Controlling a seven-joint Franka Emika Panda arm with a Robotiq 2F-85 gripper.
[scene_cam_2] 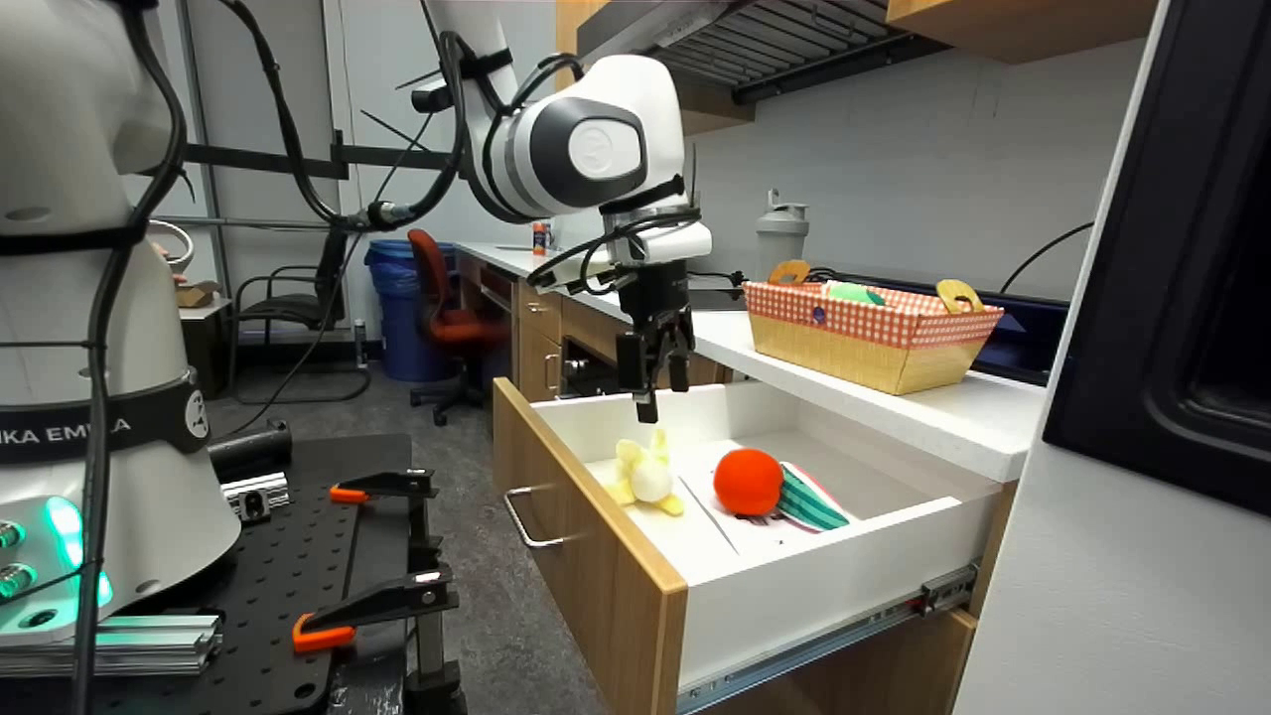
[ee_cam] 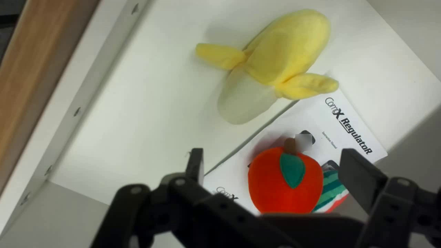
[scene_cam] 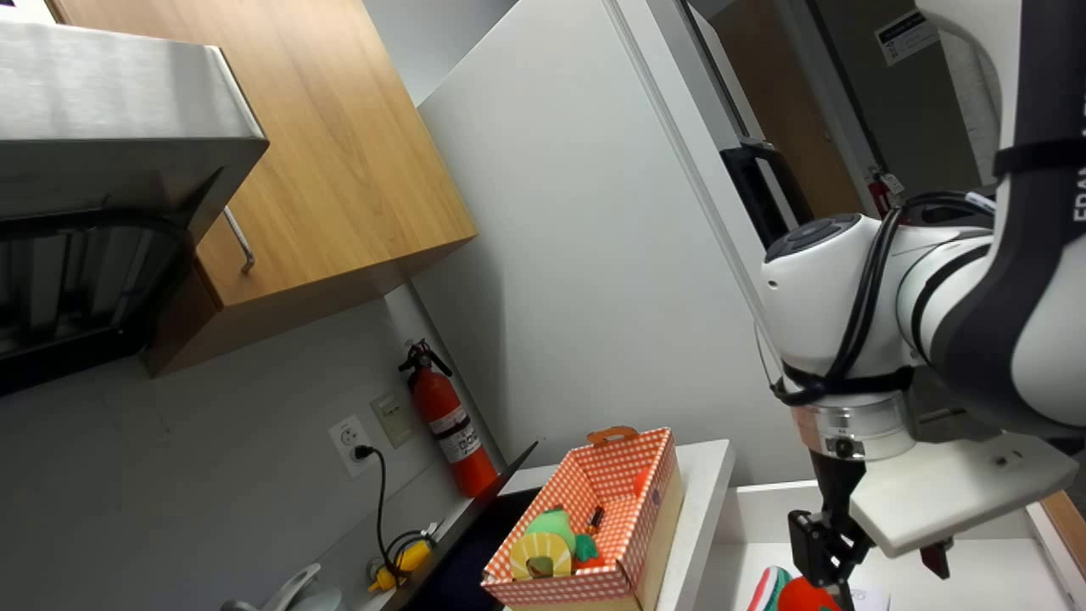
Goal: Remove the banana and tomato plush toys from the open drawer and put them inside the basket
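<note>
The open drawer [scene_cam_2: 834,586] holds the yellow banana plush [scene_cam_2: 650,477], which lies peeled on the drawer floor; it also shows in the wrist view [ee_cam: 289,48]. The red tomato plush [scene_cam_2: 748,482], with a green leaf and brown stem, rests on a white booklet; it also shows in the wrist view [ee_cam: 272,186] and partly in an exterior view [scene_cam: 802,596]. The basket [scene_cam_2: 834,348] stands on the counter and also shows in an exterior view [scene_cam: 666,535]. My gripper [scene_cam_2: 662,394] is open and empty above the drawer. In the wrist view its fingers [ee_cam: 277,168] flank the tomato from above.
A striped watermelon-slice plush [scene_cam_2: 809,500] lies against the tomato. A green plush [scene_cam: 551,526] and other small items are in the basket. The drawer's wooden front [scene_cam_2: 596,556] and the counter edge [scene_cam_2: 894,422] border the space. A tall white panel [scene_cam: 577,280] stands behind.
</note>
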